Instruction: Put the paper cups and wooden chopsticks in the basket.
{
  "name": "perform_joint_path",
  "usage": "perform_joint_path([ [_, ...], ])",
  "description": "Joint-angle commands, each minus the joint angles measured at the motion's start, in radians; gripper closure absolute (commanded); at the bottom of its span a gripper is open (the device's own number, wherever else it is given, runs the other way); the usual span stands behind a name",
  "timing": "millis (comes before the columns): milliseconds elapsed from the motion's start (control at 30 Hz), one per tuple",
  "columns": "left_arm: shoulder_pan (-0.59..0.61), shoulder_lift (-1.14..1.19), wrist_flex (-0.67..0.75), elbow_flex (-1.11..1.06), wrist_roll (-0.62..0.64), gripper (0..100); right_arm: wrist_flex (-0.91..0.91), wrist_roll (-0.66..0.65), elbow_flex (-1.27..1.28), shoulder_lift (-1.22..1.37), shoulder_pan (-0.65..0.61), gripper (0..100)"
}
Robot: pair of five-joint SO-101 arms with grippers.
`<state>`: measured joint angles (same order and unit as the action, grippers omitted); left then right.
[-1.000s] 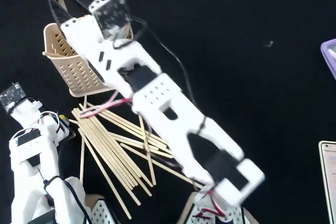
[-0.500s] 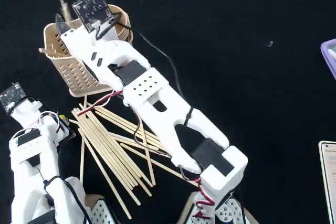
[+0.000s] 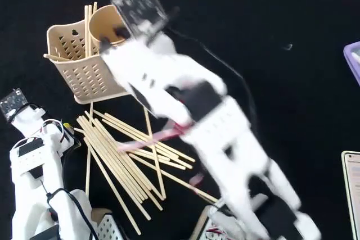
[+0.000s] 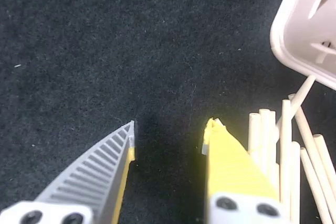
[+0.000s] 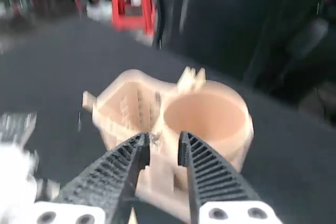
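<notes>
My right arm [image 3: 185, 99] has moved down a little and pulled back from the basket [image 3: 84, 74] since a second ago. The chopsticks it carried now stand up in the basket as standing chopsticks [image 3: 89, 23].

A paper cup [image 3: 109, 23] sits in the basket too, right beside them. My right end effector [image 5: 163, 136] hangs above the basket and the cup. It is open just a little and has nothing in it.

My left end effector [image 4: 172, 124] is low over the black tabletop [image 3: 281, 111]. It is half open and has nothing in it. Its yellow finger [image 4: 231, 166] is just beside the ends of the loose chopsticks [image 3: 124, 150]. Those lie in a messy pile on the tabletop, in front of the basket and between my two arms.

A white card [image 3: 351, 186] lies at the right edge of the tabletop. Its print is too small to read.
</notes>
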<state>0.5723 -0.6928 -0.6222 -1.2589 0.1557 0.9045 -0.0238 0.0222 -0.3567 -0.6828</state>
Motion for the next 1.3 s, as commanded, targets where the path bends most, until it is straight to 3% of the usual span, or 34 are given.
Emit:
perform_joint_path([
  [0,-0.002,-0.014,0.014,0.001,-0.003,78,0.236,-0.055,0.136,-0.243,0.021,90.1],
  [200,-0.002,-0.014,0.014,0.001,-0.003,78,0.189,-0.120,0.535,-0.367,0.005,81.5],
  [367,-0.002,-0.014,0.014,0.001,-0.003,78,-0.078,-0.114,0.906,-0.346,0.002,75.6],
  [467,-0.005,-0.014,0.014,0.001,-0.003,78,-0.196,-0.114,1.003,-0.282,-0.014,75.0],
  [667,-0.002,-0.012,0.014,0.001,-0.003,78,-0.210,-0.114,0.957,-0.104,-0.114,75.0],
  [1267,-0.002,-0.014,0.014,0.001,-0.003,78,-0.210,-0.120,0.697,0.335,-0.110,70.9],
])
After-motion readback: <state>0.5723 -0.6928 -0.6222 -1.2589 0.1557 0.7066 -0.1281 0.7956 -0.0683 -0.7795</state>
